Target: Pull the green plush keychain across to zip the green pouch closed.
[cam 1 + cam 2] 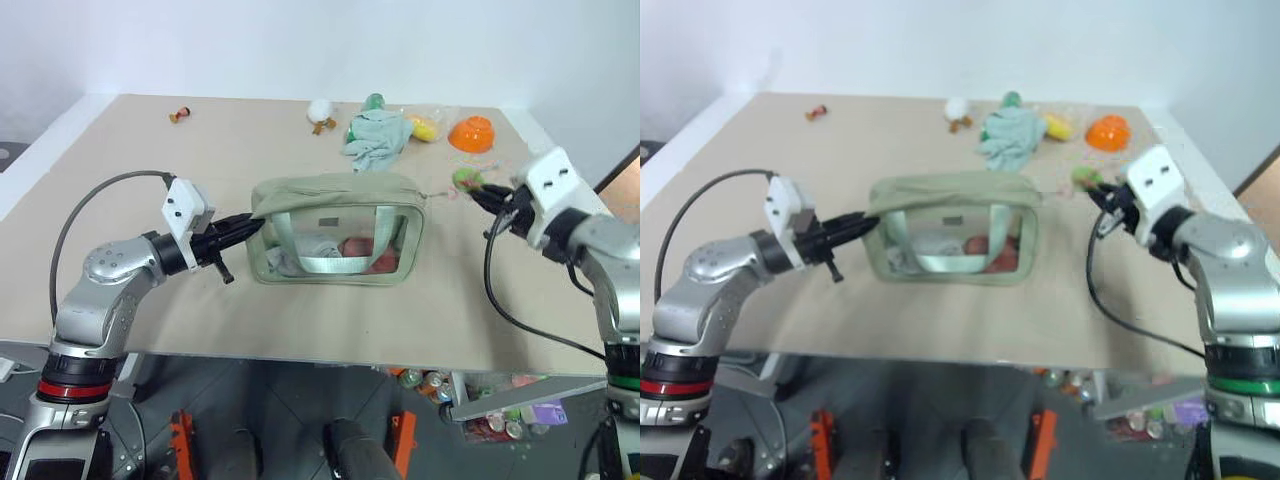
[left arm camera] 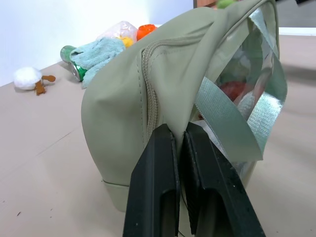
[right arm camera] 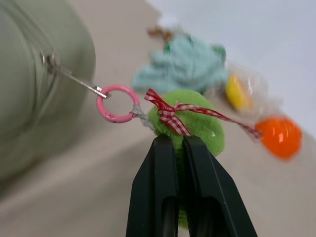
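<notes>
Green plush keychain sits pinched between the right fingers, out past the right end of the green pouch, its pink ring leading to the zipper pull. Left fingers are clamped together on the pouch's left end fabric, on the desk.

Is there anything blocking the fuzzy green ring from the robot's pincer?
No. The right pincer is already shut on the green plush keychain, beside the green pouch. The left pincer pinches the pouch's other end.
</notes>
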Available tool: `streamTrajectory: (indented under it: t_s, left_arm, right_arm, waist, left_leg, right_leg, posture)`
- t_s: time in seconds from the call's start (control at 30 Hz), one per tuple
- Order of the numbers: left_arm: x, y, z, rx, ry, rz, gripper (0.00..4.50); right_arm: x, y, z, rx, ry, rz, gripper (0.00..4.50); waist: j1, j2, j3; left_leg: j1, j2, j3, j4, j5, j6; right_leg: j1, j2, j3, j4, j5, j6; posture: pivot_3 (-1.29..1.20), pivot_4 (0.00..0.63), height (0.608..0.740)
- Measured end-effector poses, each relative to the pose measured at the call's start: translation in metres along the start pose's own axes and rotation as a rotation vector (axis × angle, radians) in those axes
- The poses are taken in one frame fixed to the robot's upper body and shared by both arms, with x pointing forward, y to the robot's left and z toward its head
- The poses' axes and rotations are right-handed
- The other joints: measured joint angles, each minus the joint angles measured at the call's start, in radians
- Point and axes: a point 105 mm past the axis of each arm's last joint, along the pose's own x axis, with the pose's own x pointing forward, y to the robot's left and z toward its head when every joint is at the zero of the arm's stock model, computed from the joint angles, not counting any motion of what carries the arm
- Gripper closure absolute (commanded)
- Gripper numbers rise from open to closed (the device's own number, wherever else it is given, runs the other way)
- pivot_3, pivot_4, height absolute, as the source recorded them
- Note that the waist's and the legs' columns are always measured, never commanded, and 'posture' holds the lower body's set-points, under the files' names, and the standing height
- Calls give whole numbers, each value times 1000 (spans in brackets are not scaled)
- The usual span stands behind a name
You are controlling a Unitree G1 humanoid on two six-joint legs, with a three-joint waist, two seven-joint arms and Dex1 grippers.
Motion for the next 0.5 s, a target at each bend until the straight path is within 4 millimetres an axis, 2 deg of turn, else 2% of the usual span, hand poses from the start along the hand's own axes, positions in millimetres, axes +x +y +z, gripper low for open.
streamTrajectory:
  t_s: [0.17,0.27,0.5]
  left_arm:
    - [0,0,-1,-3,8,-1,4500]
    - [1,0,-1,-3,9,-3,4500]
    - [2,-3,0,1,8,-16,4500]
  right_arm:
    - [-8,9,-3,6,9,-55,4407]
    - [-11,17,-14,40,42,-82,4407]
    - [-18,9,-17,-9,73,-150,4407]
  waist:
    - [-1,0,0]
    - [-1,0,0]
    - [-1,0,0]
  left_leg:
    - [6,0,0,0,0,0]
    - [7,0,0,0,0,0]
    - [7,-1,0,0,0,0]
  right_leg:
    - [6,0,0,0,0,0]
    - [7,0,0,0,0,-1]
    - [8,0,1,0,-1,-1]
  posture:
    - [0,150,739]
    - [0,150,739]
    - [0,150,739]
